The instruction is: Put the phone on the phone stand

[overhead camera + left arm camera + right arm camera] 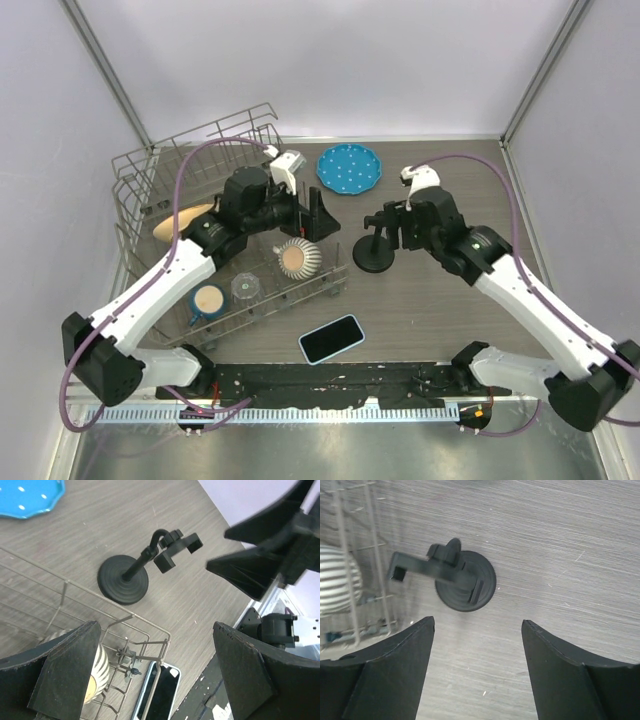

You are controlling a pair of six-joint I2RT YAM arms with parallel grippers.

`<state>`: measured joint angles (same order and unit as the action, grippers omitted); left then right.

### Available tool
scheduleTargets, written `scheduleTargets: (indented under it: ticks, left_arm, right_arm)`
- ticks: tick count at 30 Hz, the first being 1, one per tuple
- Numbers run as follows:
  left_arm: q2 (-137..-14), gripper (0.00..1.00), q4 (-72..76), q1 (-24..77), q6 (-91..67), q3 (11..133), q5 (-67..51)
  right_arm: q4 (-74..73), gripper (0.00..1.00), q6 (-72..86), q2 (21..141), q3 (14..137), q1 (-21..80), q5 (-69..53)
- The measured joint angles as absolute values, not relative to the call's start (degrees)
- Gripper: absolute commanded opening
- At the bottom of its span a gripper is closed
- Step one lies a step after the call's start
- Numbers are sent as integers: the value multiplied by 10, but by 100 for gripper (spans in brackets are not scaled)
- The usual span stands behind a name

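The phone [331, 338] lies flat on the table near the front, screen up, with a light blue edge. It also shows in the left wrist view [160, 692], partly behind the rack's corner wire. The black phone stand [374, 254] stands upright mid-table with its cradle empty, and it shows in both wrist views [123, 579] [465, 580]. My left gripper [318, 217] is open and empty, above the rack's right edge, left of the stand [155, 627]. My right gripper [382, 224] is open and empty, hovering just right of the stand's top [477, 622].
A wire dish rack [150, 170] fills the left side, holding a striped bowl [297, 258], a mug [208, 300], a glass [246, 287] and a tan wooden piece [180, 218]. A blue dotted plate [350, 168] lies at the back. Walls enclose the table.
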<state>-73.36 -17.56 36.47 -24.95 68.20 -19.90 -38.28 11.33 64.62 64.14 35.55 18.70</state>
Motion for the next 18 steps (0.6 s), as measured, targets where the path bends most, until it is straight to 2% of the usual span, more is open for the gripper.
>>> scheduleTargets:
  ticks: [8, 12, 18]
  left_arm:
    - [-628, 100, -160, 366, -243, 656, -76]
    - [-586, 100, -151, 366, -237, 634, 5]
    - [-500, 100, -121, 367, -237, 568, 141]
  right_arm:
    - [-377, 83, 138, 518, 597, 426, 78]
    - [-335, 84, 134, 519, 557, 563, 59]
    - [-247, 84, 119, 607, 506, 758, 101]
